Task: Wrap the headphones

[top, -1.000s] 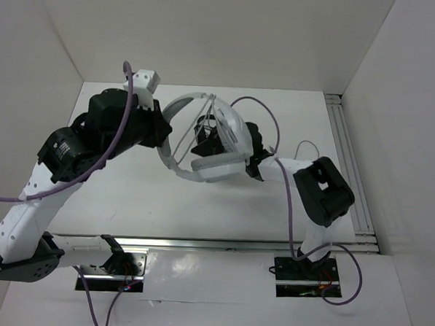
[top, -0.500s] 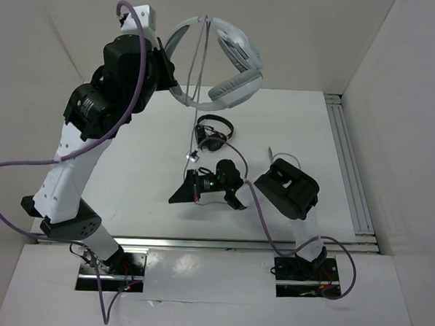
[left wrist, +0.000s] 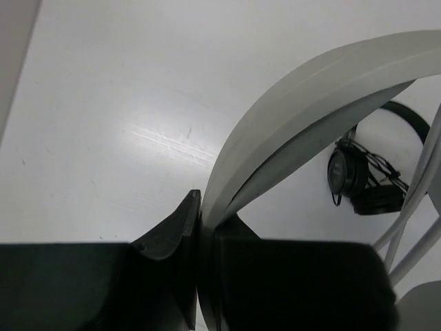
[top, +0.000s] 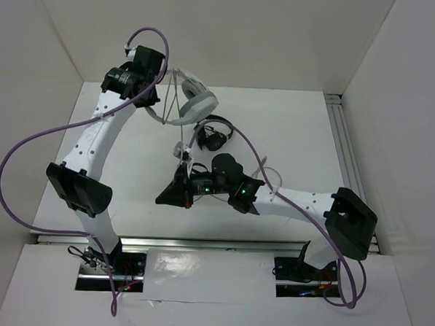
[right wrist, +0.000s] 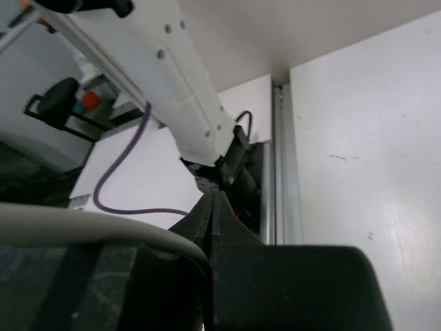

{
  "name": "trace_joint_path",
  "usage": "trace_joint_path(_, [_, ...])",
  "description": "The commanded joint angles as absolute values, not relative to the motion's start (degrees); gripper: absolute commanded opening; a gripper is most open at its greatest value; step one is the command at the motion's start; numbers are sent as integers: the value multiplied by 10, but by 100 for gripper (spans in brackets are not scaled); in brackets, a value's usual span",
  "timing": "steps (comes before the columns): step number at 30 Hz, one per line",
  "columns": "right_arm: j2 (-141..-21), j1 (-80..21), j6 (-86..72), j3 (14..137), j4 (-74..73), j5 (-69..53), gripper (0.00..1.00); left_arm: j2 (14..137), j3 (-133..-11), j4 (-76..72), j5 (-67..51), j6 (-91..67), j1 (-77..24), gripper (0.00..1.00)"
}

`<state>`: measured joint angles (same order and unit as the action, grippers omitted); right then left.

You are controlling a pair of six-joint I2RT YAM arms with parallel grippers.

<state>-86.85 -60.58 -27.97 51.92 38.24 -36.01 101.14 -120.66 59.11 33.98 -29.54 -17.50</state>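
Right claw (right wrist: 211, 203) closed; white left arm (right wrist: 186, 103) beyond, purple cable (right wrist: 138, 211).

You see the headphones (top: 195, 97) in white and light grey, with a thin pale-grey cable (left wrist: 413, 200). The smaller headphones (top: 213, 137) are black against the white worktop (top: 299, 131). The left end effector (left wrist: 201, 207) and right end effector (right wrist: 210, 207) are black. The left arm (top: 95, 138) and right arm (top: 303, 202) are white with black joints and purple wiring (top: 13, 159).
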Motion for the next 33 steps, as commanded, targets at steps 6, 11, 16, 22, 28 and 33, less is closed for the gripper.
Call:
trace_joint_path(6, [-887,-678,-50,670,42,-303,0,1025,-1198,552,330,-413,-119,0])
trace_joint_path(11, [-967,-693,-4,761,-87,-278,0,1000,-1160,547,217,-444,-75,0])
trace_joint_path(16, [-980,-705,13,794,-156,-186,0,974,-1147,534,193,-444,-56,0])
trace_joint_path(22, [-915,-715,42,812,-184,-99,0,957,-1075,517,264,-394,-86,0])
trace_joint_path(28, [-895,-710,85,860,-242,123,0,931,-953,486,330,-294,-170,0])
trace_joint_path(33, [-846,-715,147,860,-234,252,0,903,-848,502,405,-288,-259,0])
